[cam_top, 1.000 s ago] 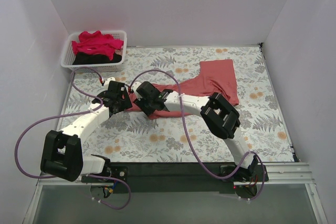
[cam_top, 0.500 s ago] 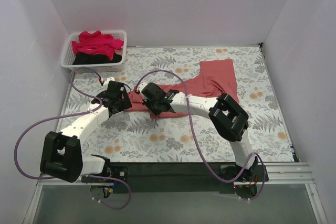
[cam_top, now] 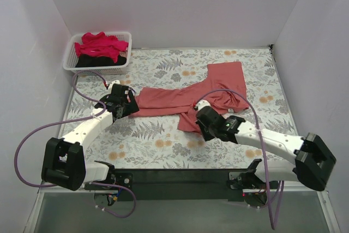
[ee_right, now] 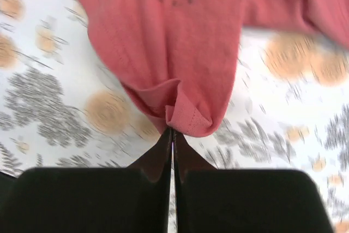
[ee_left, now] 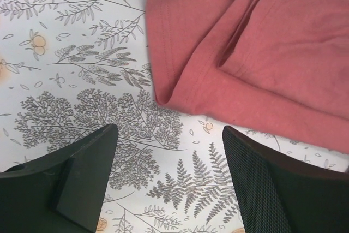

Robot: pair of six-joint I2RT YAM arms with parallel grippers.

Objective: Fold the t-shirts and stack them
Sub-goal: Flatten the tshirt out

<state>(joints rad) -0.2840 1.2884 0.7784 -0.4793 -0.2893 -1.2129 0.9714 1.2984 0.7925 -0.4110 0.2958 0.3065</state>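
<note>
Right gripper point(ee_right: 172, 133) now farther right; seemingly tight on coral-red t-shirt point(ee_right: 163, 42)

The coral-red t-shirt point(cam_top: 218, 88) was plain and dusty in tone. The tablecloth point(cam_top: 147, 145) was white, printed with grey ferns and small orange flowers. The basket point(cam_top: 97, 71) was white; one t-shirt point(cam_top: 101, 45) in it was crimson-pink, another t-shirt point(cam_top: 87, 61) black. The left arm point(cam_top: 87, 126) and right arm point(cam_top: 272, 141) were white with black joints, the cables point(cam_top: 16, 156) purple
</note>
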